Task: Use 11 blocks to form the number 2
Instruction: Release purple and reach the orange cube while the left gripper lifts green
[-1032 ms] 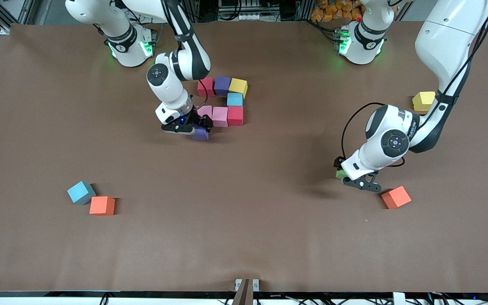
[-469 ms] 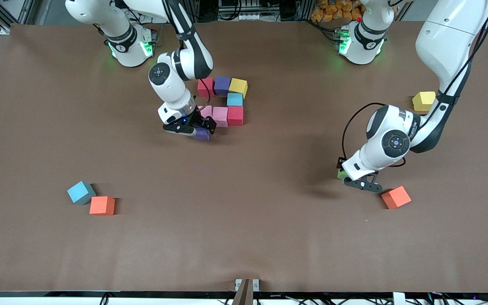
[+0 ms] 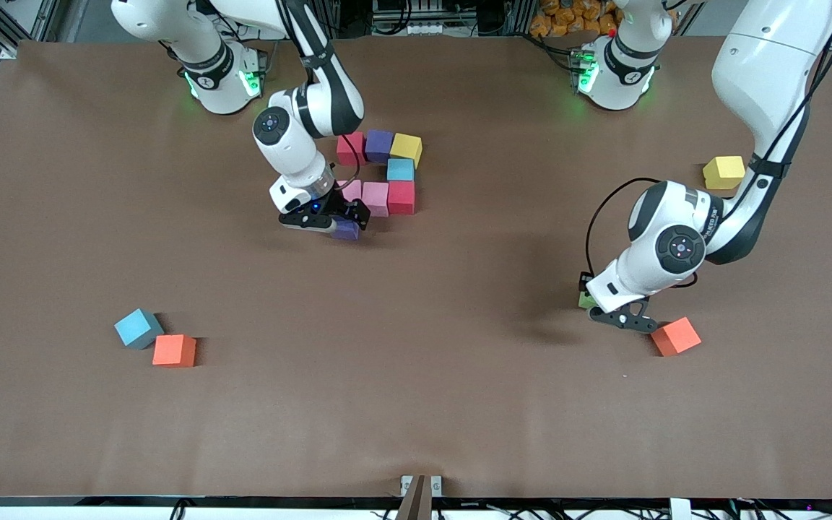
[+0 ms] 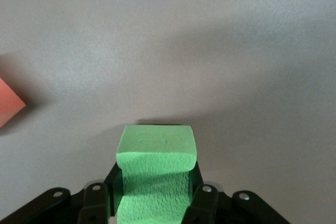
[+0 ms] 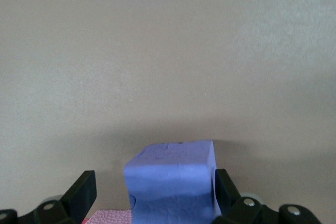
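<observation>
Brown table (image 3: 416, 404) fills the front view. The right gripper (image 3: 329, 220) sits low over a purple block (image 3: 347, 230), and its jaws are wide open, one on each side of that block. Right beside those jaws is the started shape: a red block (image 3: 349, 148), a second purple block (image 3: 379, 145), a yellow block (image 3: 406, 147), a light blue block (image 3: 400, 170), another red block (image 3: 401, 196) and two pink blocks (image 3: 375, 198). The left gripper (image 3: 622, 315) is low at the left arm's end of the table, with a green block (image 3: 586, 300) peeking out from under it. An orange block (image 3: 675, 336) lies just beside those jaws. Well apart from both grippers sit a spare yellow block (image 3: 722, 172), a blue block (image 3: 137, 328) and another orange block (image 3: 174, 350).

In the left wrist view, the green block (image 4: 155, 174) sits right between the jaws, and they are pressed on its two sides, so it is gripped. I think the good way now is to lift it straight up, slowly, so it does not slip or bump the orange block.

In the right wrist view, the purple block (image 5: 173, 182) is between the open jaws with a gap on the left side only. A pink corner shows next to it. That arm should rise straight up so it does not push the shape.
</observation>
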Action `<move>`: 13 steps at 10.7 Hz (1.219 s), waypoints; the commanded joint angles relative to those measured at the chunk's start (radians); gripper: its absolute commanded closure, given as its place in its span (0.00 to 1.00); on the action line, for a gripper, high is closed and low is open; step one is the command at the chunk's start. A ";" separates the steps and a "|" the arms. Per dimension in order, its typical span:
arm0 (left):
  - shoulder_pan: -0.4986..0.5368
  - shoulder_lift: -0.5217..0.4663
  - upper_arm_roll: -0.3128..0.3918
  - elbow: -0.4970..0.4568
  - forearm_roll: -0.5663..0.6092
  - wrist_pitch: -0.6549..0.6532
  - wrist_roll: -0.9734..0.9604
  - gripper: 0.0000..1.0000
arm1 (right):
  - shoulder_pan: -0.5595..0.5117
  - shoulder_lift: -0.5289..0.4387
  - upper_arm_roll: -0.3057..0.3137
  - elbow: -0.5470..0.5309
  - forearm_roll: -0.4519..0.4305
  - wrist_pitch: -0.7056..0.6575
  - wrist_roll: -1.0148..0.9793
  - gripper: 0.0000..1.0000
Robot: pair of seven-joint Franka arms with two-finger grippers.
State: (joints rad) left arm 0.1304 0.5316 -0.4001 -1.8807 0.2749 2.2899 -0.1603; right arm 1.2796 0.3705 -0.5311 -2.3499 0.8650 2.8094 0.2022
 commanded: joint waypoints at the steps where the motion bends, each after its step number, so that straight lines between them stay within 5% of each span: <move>1: -0.009 0.005 -0.015 0.064 -0.002 -0.079 -0.018 0.54 | -0.052 -0.044 -0.003 -0.005 0.019 -0.010 -0.127 0.00; 5: -0.119 0.008 -0.020 0.196 -0.054 -0.226 -0.102 0.54 | -0.211 -0.054 -0.035 0.059 -0.001 -0.109 -0.428 0.00; 10: -0.293 0.082 -0.014 0.366 -0.178 -0.260 -0.205 0.55 | -0.503 -0.038 -0.049 0.239 -0.346 -0.338 -0.690 0.00; 13: -0.398 0.140 -0.009 0.465 -0.178 -0.267 -0.312 0.54 | -0.595 0.011 -0.049 0.279 -0.379 -0.321 -0.734 0.00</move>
State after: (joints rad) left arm -0.2154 0.6242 -0.4237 -1.5081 0.1178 2.0592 -0.4360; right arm 0.7316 0.3479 -0.5904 -2.1057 0.5097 2.4931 -0.5109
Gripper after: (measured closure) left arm 0.542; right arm 0.000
